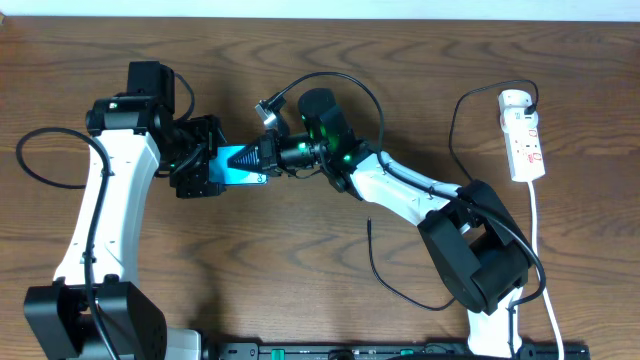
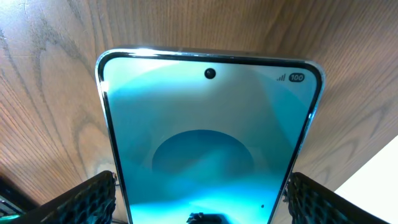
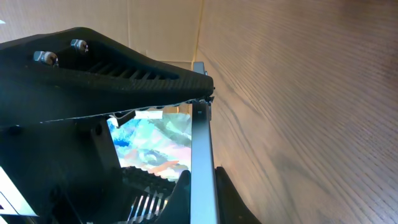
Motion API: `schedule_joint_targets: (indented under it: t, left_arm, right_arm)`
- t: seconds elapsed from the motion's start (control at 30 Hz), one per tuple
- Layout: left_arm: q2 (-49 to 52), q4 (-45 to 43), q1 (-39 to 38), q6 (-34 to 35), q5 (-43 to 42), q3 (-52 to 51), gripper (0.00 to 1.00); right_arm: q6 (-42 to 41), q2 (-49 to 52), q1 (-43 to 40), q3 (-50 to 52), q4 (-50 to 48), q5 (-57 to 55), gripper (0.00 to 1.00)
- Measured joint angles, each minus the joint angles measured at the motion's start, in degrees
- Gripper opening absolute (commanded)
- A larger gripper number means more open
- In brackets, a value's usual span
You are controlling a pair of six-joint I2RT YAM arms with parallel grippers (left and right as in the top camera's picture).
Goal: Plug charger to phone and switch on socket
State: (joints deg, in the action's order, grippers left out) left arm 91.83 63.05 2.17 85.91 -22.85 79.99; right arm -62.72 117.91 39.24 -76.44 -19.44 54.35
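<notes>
The left gripper [image 1: 218,168] and right gripper [image 1: 266,155] both clamp the phone [image 1: 241,160]; the charger [image 1: 369,240] tip lies nearer the right arm.

Phone [image 1: 243,166] centre-left of table [image 1: 300,285] — socket [image 1: 524,135] well apart, far right.

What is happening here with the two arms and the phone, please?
Both arms are at the phone near the middle of the table. The left gripper holds it by its long edges. The right gripper is at its opposite end, clamped on it. The charger is not plugged in yet: its free tip lies on the wood beside the right arm. The socket sits untouched at the right edge.
</notes>
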Motion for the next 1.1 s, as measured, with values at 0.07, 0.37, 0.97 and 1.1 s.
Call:
schedule_joint_targets:
  t: [0.07,0.37,0.97,1.1]
  left_arm:
    - [0.0,-0.15,0.0,-0.5,0.0,0.0,0.87]
    - [0.0,-2.82,-0.04,-7.45,-0.83,0.0,0.88]
    - [0.0,-8.13,-0.04,-18.36,-7.72,0.0,0.88]
    - [0.0,-10.08,-0.04,-20.41,-8.46,0.0,0.88]
  right_arm:
    - [0.07,0.0,0.0,0.0,0.02,0.0,0.01]
    - [1.77,0.0,-0.11,0.0,2.95,-1.49,0.02]
    - [6.01,0.04,-6.86,0.0,16.85,-6.14,0.01]
    - [1.66,0.04,-9.75,0.0,15.47,-6.75,0.02]
